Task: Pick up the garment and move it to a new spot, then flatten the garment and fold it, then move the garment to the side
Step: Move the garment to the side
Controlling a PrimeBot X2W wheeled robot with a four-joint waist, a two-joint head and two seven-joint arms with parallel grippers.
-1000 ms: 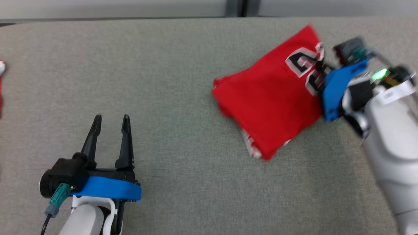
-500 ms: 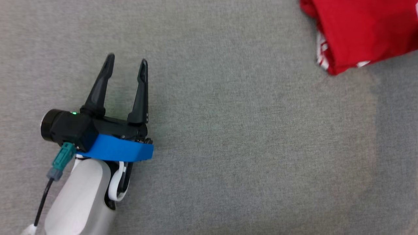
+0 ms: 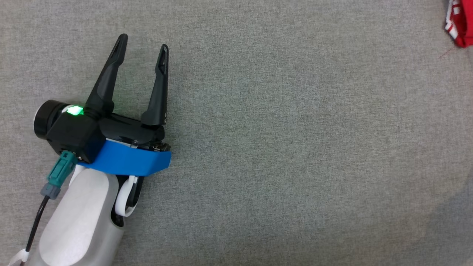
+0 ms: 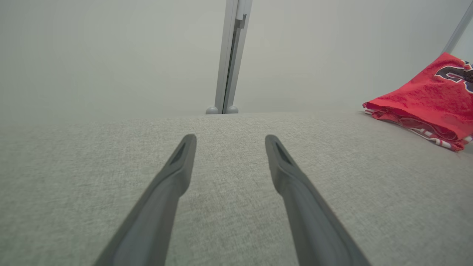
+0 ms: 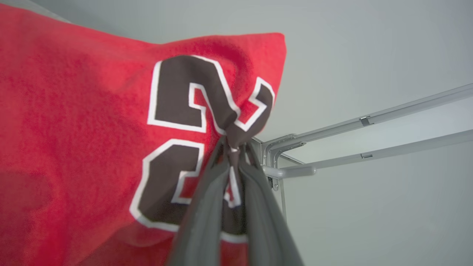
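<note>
A grey, fabric-covered desk point(image 3: 277, 147) seen from above. The left jaws lie low over it at the upper left, spread wide with nothing between them; their two long dark fingers point(image 3: 107, 74) point up the view. Behind the fingers is a black wrist body with a lit green light point(image 3: 75, 110), a blue band point(image 3: 129, 162) and a pale forearm point(image 3: 81, 221).

The garment point(image 3: 460, 22), red with white trim, is well apart from the left jaws, far off to their right and a little beyond their tips, showing as a small corner at the upper right edge.

From the left wrist, the spread fingers point(image 4: 295, 192) frame bare grey desk. The folded garment point(image 4: 425, 99) sits ahead and to the right of them, its layered near edge resting on the desk and the cloth rising toward the right edge of the view. Straight ahead of the jaws, past the desk's far edge, a pale upright post point(image 4: 231, 55) stands against a plain wall.

From the right wrist, the right jaws are pressed together, pinching the garment's edge at a black, white-outlined numeral point(image 5: 177, 96). The cloth bunches at the fingertips point(image 5: 231, 147) and spreads up and to the left of the jaws. To their right, pale metal rails point(image 5: 369, 120) cross a plain grey background.
</note>
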